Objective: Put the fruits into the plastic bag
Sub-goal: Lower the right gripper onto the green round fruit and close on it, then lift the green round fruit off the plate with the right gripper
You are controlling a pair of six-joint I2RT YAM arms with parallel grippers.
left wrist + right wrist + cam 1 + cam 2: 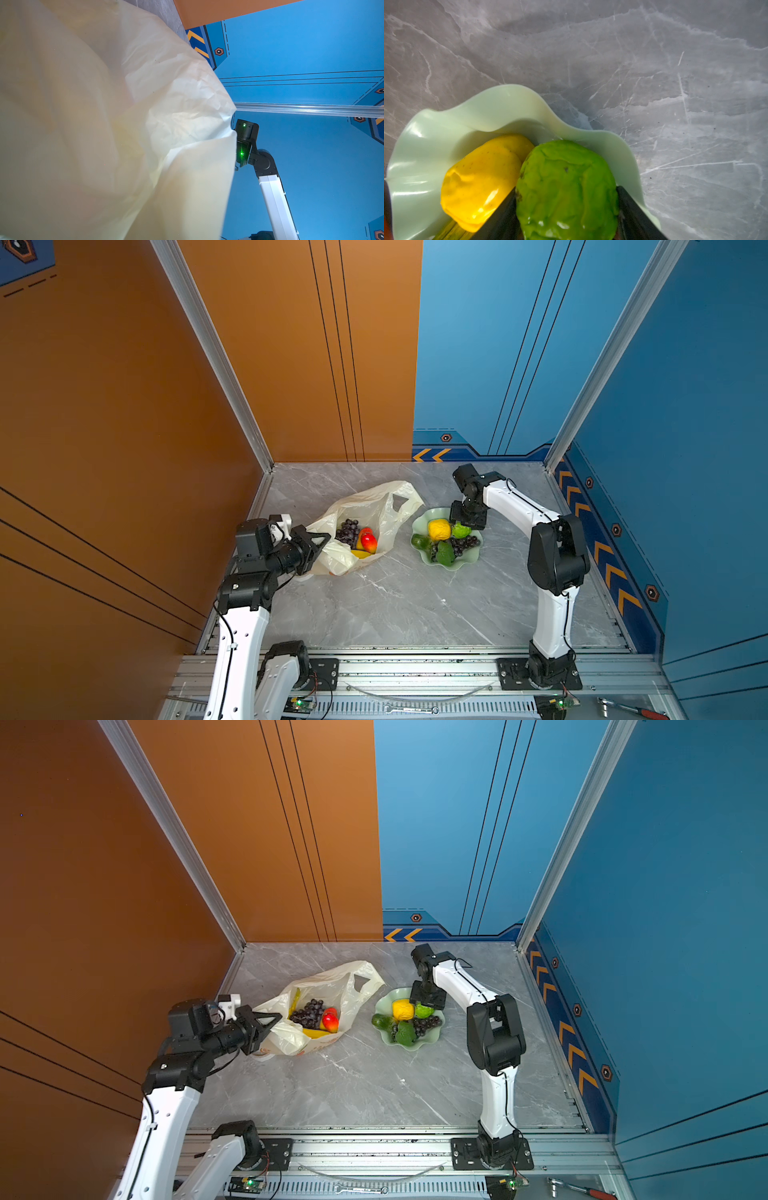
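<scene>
A thin, crinkly cream-white plastic bag (376, 506) (332, 982) lies on the left half of the grey marble-patterned bench (395, 605), towards its back edge, with its mouth spread open upward. The left gripper (322, 541) (272, 1020) reaches in from the bench's left edge. Its jaws are closed tight on the bag's rim, holding that side of the mouth lifted. In the left wrist view the bag's film (104, 124) fills most of the picture and hides the jaws.

Inside the bag lie a dark purple grape cluster (347, 531), a red-yellow mango-like piece (369, 541) and a yellow banana bunch (360, 554), all close together. One loop handle (401, 499) points towards the back of the bench.

Just beside the bag, on its right, stands a pale green wavy-edged dish (457, 565) (488, 104). It carries a yellow lemon-like fruit (439, 529) (479, 182), a round bright green fruit (460, 530) (566, 164) touching it, two darker green pieces (419, 540) and a second grape cluster (464, 543).

The right gripper (566, 188) points down over the back part of the dish. Its jaws stand partly apart, with the dark fingers (633, 212) lying one against each side of the bright green fruit. The fruit sits in the dish, and the views do not show whether the fingers squeeze it or only touch it
</scene>
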